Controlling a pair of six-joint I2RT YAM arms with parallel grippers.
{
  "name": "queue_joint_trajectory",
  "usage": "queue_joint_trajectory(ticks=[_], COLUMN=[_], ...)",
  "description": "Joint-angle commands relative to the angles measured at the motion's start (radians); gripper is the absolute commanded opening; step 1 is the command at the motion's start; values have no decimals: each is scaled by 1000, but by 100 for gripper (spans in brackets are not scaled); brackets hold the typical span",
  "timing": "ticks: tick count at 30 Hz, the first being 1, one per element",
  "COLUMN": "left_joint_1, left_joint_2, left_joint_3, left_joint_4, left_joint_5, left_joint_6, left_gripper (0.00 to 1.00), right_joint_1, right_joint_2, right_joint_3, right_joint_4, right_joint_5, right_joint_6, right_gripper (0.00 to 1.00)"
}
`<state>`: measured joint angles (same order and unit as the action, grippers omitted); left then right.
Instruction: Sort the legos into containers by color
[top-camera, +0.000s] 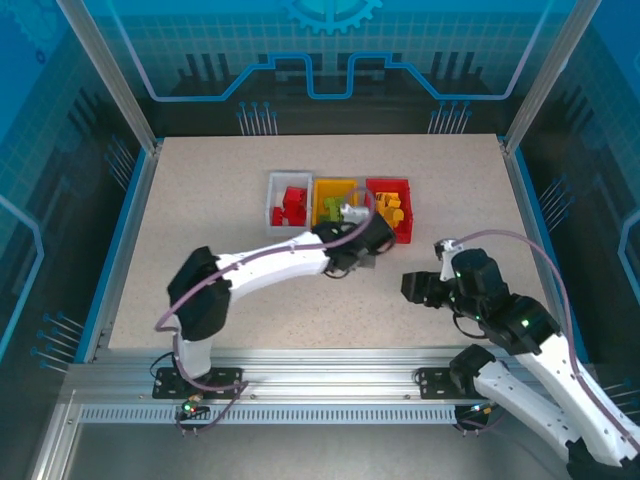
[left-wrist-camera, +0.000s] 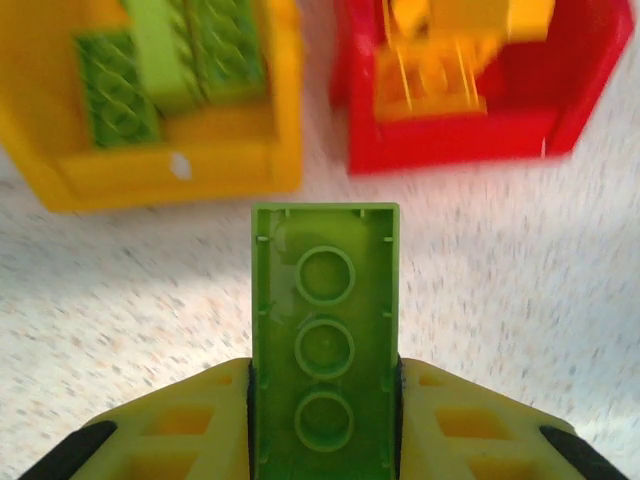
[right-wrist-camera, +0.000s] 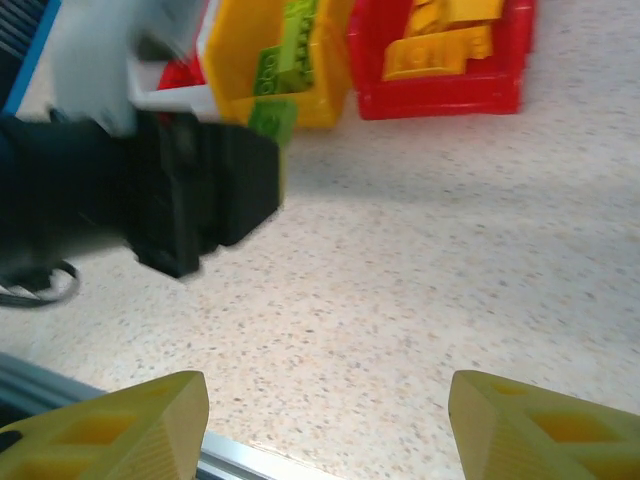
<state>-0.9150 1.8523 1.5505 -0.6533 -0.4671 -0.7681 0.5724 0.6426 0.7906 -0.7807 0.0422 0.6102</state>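
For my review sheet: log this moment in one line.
left claw: shut on green brick | yellow bin: ahead, holds green bricks | right claw: open, empty

My left arm (top-camera: 270, 262) stretches forward and to the right, its gripper (left-wrist-camera: 325, 400) clamped on a green lego (left-wrist-camera: 325, 320) that sticks out past the fingertips. My right arm (top-camera: 520, 330) is bent, its gripper (right-wrist-camera: 325, 420) pointing left with the jaws apart.
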Motion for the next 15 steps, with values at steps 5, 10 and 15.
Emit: queue_joint_trajectory(ticks=[5, 10, 15], left_joint_1=[193, 262, 309], left_joint_2=[48, 176, 294], left_joint_3=[-13, 123, 232], left_joint_4=[139, 144, 135], left_joint_5=[173, 244, 314], left_joint_6=[44, 62, 50], left_gripper=[28, 28, 30], right_joint_1=[7, 7, 7], right_joint_2=[148, 224, 271], right_joint_3=[21, 32, 60], right_joint_4=[282, 381, 398], right_joint_5=[-94, -93, -83], right_joint_6=[-30, -17, -11], right_gripper=[65, 65, 65])
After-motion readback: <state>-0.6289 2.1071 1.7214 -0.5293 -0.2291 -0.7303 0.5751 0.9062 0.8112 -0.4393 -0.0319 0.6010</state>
